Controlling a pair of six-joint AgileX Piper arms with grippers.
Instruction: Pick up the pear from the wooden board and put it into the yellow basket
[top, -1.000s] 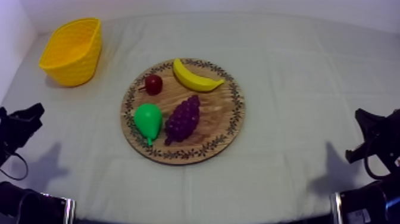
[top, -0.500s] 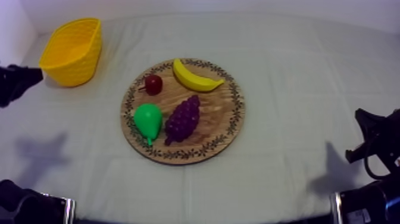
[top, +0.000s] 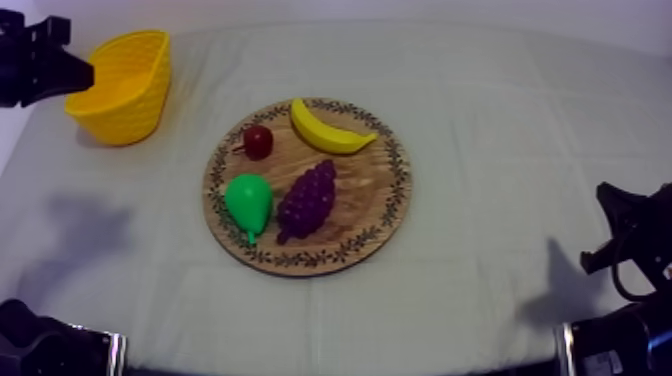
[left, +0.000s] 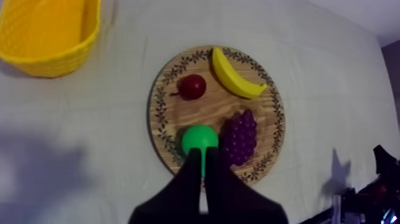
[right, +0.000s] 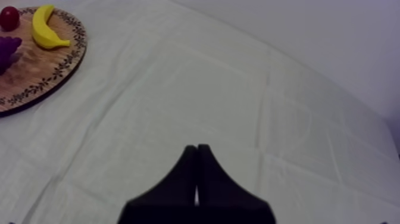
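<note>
The green pear lies on the left front part of the round wooden board, stem toward the front. The yellow basket stands at the table's far left. My left gripper is raised at the upper left, beside the basket's left rim. In the left wrist view its fingers lie together as a narrow wedge, shut on nothing, high up and pointing toward the pear. My right gripper rests low at the right edge, its fingers shut over bare cloth.
A banana, a small red fruit and a bunch of purple grapes share the board, the grapes right beside the pear. Bare cloth lies between the board and the basket. A white wall runs behind the table.
My left arm has swung up from the table's lower left edge to the upper left by the basket. The fruit, board, basket and right arm have not moved.
</note>
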